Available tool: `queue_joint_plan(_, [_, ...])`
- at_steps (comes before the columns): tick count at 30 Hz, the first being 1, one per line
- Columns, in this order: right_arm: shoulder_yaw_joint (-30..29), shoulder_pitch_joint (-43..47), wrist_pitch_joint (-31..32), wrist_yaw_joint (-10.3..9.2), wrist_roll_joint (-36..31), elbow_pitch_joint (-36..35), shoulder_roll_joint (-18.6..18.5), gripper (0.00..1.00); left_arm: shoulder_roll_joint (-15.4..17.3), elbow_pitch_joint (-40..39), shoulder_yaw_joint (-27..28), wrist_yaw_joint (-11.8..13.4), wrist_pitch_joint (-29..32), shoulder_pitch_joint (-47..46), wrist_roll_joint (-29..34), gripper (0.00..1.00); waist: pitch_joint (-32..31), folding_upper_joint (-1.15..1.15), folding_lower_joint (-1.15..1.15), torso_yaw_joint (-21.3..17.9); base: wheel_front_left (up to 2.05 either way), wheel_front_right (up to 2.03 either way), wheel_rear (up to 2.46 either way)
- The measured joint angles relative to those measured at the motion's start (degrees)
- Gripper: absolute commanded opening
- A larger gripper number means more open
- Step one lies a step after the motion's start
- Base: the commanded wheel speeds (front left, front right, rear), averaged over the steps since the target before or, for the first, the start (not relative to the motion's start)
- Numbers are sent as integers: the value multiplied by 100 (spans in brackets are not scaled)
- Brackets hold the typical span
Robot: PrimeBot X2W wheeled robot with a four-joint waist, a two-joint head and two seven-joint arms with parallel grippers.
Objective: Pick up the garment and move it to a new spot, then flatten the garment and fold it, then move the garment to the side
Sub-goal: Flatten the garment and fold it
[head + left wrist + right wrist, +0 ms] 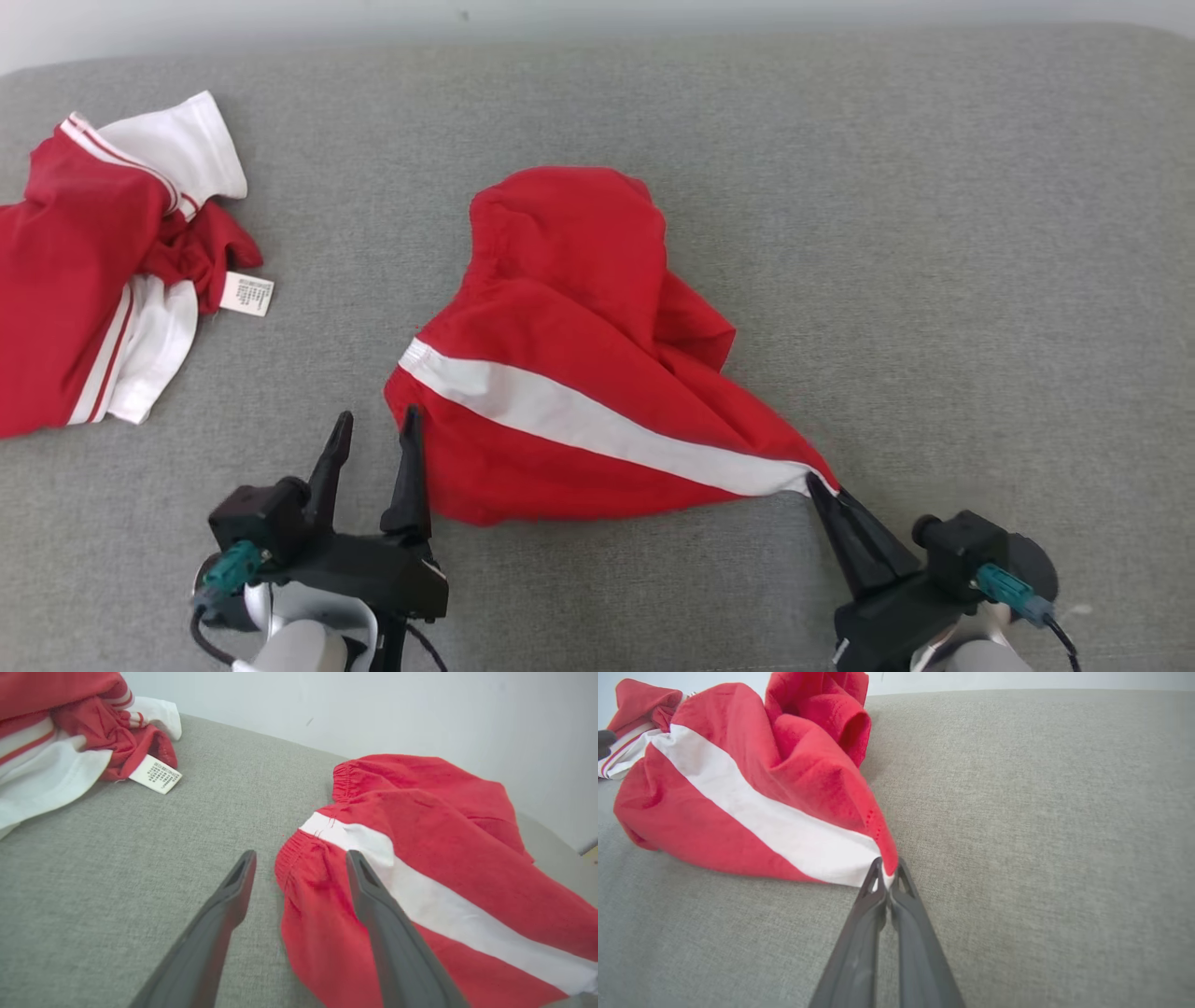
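Two garments: shorts [579,373] pinched by right pincer [823,485], shirt [75,280] apart; left pincer [378,417] gapes.

Fingers [219,933] of left gripper [378,415]: long, tapered, matte dark grey. Behind them: black blocky housing [373,569], teal connector [233,567] on left side, black cable [205,644], pale grey forearm [299,649]. Same build on right gripper [820,487]: black housing, round knob [926,530], teal plug [1006,588], thin black cable, pale forearm.
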Motion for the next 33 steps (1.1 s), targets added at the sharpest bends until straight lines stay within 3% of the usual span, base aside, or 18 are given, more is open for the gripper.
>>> queue_joint_plan(6, [-91,179,1,-76,-147,-171,-197,0,56,-194,-126,-314,0,-107,-144,100,-65,0,0,-168,0,0,0])
queue_joint_plan(9, [-86,210,1,-76,-212,-247,-257,0,232,-156,-354,-498,187,-298,-51,100,-80,0,0,-265,0,0,0])
queue_joint_plan(16, [-24,210,1,-71,-287,-365,-267,0,711,159,-742,-600,740,-849,530,100,-73,0,1,-478,0,0,0])
queue_joint_plan(21, [13,231,1,-69,-291,-445,-224,0,960,363,-876,-761,1204,-972,616,100,-55,0,1,-586,0,0,0])
queue_joint_plan(29, [-29,333,1,-69,-291,-485,-231,0,1053,426,-943,-950,1669,-1065,560,100,-78,0,1,-596,0,0,0])
queue_joint_plan(31, [-30,333,1,-69,-291,-493,-231,0,1051,436,-957,-969,1768,-1066,510,78,-92,0,1,-589,0,0,0])
queue_joint_plan(32, [-29,334,1,-69,-292,-505,-231,0,1049,433,-982,-995,1858,-1066,489,48,-107,0,1,-581,0,0,0])
queue_joint_plan(33, [-30,334,1,-69,-292,-509,-231,0,1045,430,-989,-1003,1905,-1066,478,33,-114,0,1,-576,0,0,0])
